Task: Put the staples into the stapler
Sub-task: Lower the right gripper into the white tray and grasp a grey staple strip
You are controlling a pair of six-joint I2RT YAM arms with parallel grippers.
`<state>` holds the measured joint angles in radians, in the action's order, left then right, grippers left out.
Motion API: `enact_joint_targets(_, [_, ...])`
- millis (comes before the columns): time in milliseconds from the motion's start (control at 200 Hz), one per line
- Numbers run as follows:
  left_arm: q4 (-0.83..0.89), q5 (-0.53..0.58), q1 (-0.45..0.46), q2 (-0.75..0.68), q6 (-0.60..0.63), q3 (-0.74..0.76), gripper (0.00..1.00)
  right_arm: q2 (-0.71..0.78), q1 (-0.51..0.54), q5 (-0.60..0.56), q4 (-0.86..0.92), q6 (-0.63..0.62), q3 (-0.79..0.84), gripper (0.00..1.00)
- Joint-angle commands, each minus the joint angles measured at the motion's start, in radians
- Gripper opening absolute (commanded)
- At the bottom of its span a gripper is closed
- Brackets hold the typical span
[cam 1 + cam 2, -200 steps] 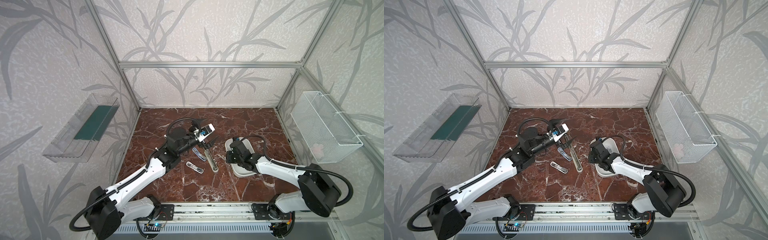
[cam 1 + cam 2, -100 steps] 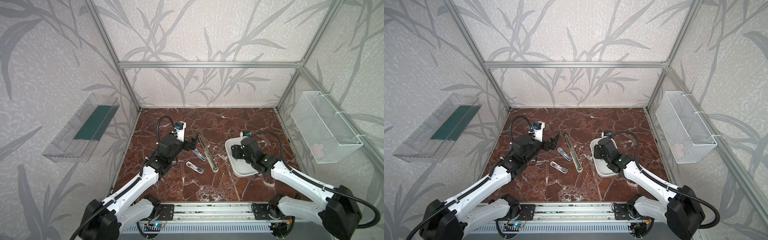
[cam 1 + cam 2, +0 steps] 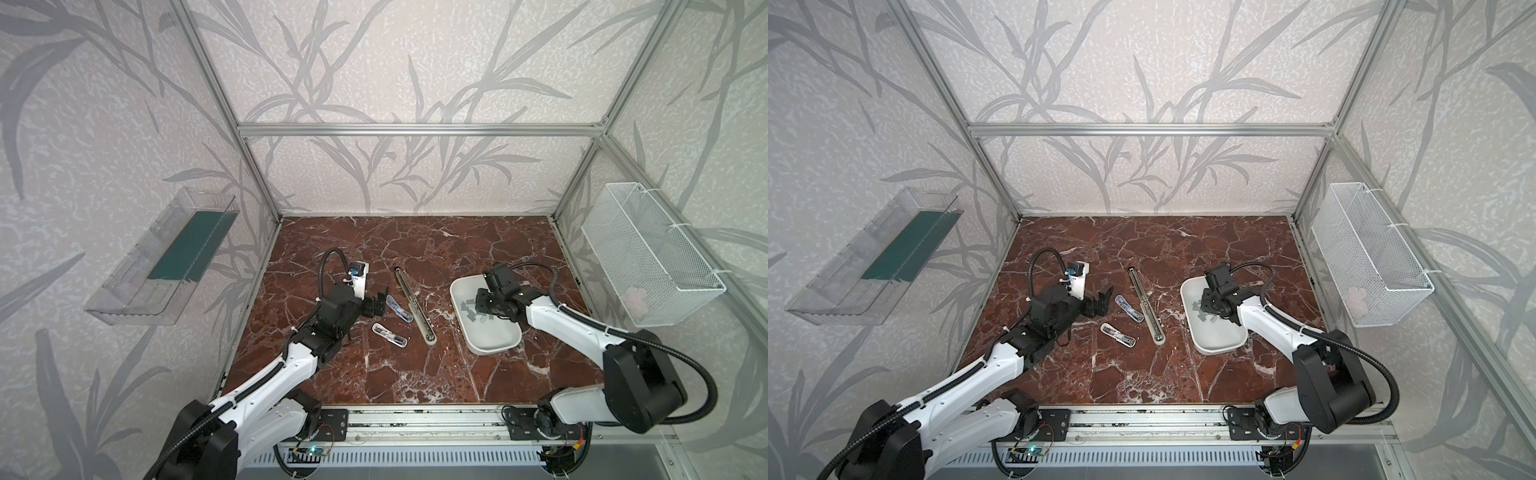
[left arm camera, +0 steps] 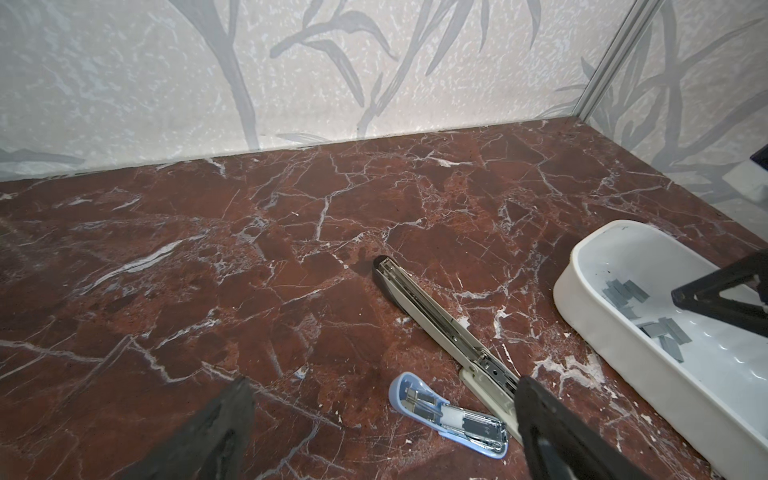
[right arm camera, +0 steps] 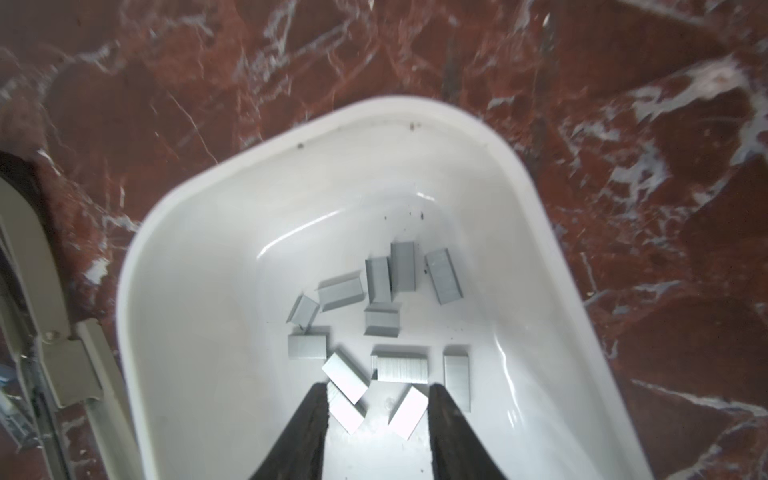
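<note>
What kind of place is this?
Probably a robot test cell: an aluminium frame with leaf-patterned walls, a left arm and right arm on a front rail, over a marble-look tabletop.

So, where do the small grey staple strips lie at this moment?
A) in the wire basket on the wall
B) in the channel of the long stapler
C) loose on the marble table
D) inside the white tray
D: the right wrist view shows the staples scattered on the floor of the white tray.

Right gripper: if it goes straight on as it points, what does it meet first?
Probably the staples in the tray: the right gripper points down at them, two strips just ahead between its open jaws. Depth unclear.
</note>
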<state>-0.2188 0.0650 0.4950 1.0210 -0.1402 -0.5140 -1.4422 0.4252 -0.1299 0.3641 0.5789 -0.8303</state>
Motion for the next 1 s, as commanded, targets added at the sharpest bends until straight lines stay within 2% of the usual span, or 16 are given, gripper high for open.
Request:
enact_joint_targets(0, [0.022,0.089,-0.006,0.034,0.067,-0.078,0.97,-0.016,-0.004,0.043,0.056,-0.021,-0.044,0.4])
enact_joint_targets(180, [-0.008,0.113,-0.009,0.087,0.153,-0.118,0.97,-0.018,-0.011,-0.006,0.142,-0.026,-0.06,0.4])
enact_joint_targets(300, [0.003,0.116,-0.011,0.137,0.17,-0.152,0.97,-0.018,-0.023,-0.025,0.135,0.006,-0.023,0.4])
enact_joint_targets(445, [0.02,0.12,-0.011,0.175,0.173,-0.171,0.96,-0.082,-0.062,-0.012,0.146,0.012,-0.032,0.35])
enact_joint_targets(665, [0.032,0.119,-0.013,0.169,0.165,-0.163,0.96,-0.173,-0.085,-0.011,0.151,0.016,-0.069,0.29])
enact_joint_targets(995, [0.024,0.117,-0.013,0.136,0.153,-0.141,0.96,-0.192,-0.089,-0.019,0.134,0.015,-0.062,0.29])
